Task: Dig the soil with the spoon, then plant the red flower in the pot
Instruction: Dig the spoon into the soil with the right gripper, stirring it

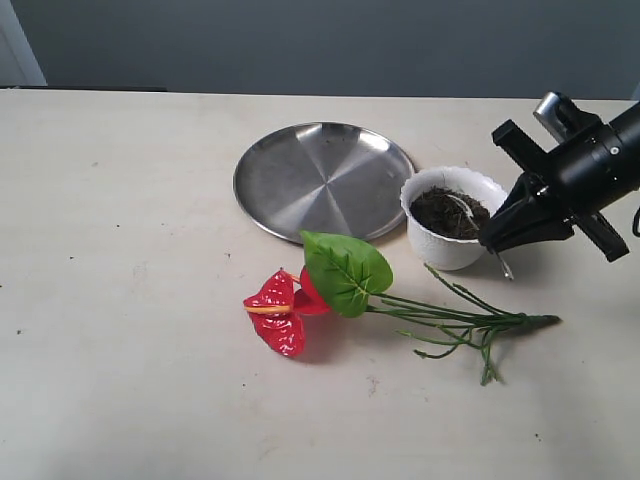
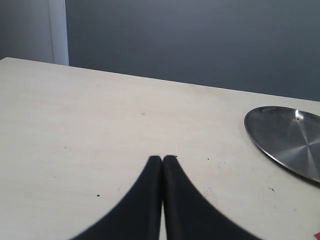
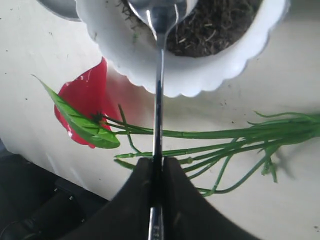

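Right of centre in the exterior view, pinches the spoon (image 3: 159,100) by its handle in the right gripper (image 1: 490,240), bowl at the soil (image 1: 435,212) inside the pot (image 1: 440,250): digging step, by the look of it. Shows the left gripper (image 2: 162,159) pressed together on nothing above bare table (image 2: 75,125) near the steel plate (image 2: 285,140). Calls next for scooping a hollow, then fetching the red flower (image 1: 278,315) lying flat at lower centre, stems just below the pot.

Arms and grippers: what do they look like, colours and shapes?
Both grippers are matte black, no markings visible. The left gripper and right gripper each have two fingers flaring from narrow tips to broad bases. The right arm is a black cylinder with flat black brackets and small shiny screws.
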Robot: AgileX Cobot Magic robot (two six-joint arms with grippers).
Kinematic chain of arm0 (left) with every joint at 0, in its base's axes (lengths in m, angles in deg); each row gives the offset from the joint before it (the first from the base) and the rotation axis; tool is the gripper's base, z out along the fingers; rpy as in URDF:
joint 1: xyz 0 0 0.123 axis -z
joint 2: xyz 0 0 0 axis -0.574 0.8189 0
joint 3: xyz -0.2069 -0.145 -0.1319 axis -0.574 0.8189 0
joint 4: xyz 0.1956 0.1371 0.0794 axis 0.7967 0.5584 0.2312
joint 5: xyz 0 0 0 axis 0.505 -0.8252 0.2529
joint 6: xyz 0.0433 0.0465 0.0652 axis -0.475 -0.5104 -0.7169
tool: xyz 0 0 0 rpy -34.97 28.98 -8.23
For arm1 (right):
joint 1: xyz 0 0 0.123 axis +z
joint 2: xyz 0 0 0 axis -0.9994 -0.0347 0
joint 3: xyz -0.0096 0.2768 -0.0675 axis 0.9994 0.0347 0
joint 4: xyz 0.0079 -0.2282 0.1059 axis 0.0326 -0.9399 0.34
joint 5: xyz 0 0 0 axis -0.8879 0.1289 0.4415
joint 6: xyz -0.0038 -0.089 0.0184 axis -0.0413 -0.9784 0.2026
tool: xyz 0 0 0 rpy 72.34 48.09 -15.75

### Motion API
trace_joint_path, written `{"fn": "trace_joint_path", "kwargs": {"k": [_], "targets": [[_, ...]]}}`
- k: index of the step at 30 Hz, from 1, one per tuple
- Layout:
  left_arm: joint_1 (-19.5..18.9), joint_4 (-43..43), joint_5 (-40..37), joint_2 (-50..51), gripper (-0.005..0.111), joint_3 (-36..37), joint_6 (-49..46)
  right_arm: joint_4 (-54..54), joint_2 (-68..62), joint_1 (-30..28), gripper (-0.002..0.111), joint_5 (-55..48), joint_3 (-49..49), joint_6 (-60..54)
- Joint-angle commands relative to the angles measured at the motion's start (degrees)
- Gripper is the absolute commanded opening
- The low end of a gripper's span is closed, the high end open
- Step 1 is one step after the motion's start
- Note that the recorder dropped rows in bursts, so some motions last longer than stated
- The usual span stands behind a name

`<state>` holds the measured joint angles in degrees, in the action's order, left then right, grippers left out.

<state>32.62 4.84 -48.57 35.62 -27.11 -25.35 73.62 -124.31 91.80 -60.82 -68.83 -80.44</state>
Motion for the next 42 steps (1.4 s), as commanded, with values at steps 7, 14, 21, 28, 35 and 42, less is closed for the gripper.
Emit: {"fn": "trace_joint_path", "kwargs": {"k": [7, 14, 21, 28, 35, 42], "targets": [[0.37, 0.09, 0.86, -0.28, 0.000, 0.14, 0.06, 1.95, -4.41, -0.26, -0.001, 0.07, -0.19, -0.24], [0.37, 0.09, 0.86, -0.28, 0.000, 0.14, 0.06, 7.67, -4.90, -0.26, -0.001, 0.07, -0.19, -3.94], [0.37, 0.09, 0.86, -0.28, 0.000, 0.14, 0.06, 6.93, -1.92, -0.37, -0.001, 0.07, -0.19, -3.78], [0.37, 0.09, 0.86, -0.28, 0.000, 0.14, 0.06, 3.48, 0.80, -0.37, -0.001, 0.07, -0.19, -2.16], [0.37, 0.09, 0.86, -0.28, 0.000, 0.14, 0.06, 0.88, -1.86, -0.26, -0.001, 0.07, -0.09, 0.10], [0.37, 0.09, 0.86, -0.28, 0.000, 0.14, 0.06, 9.61, -2.95, -0.26, -0.001, 0.07, -0.08, -5.36]]}}
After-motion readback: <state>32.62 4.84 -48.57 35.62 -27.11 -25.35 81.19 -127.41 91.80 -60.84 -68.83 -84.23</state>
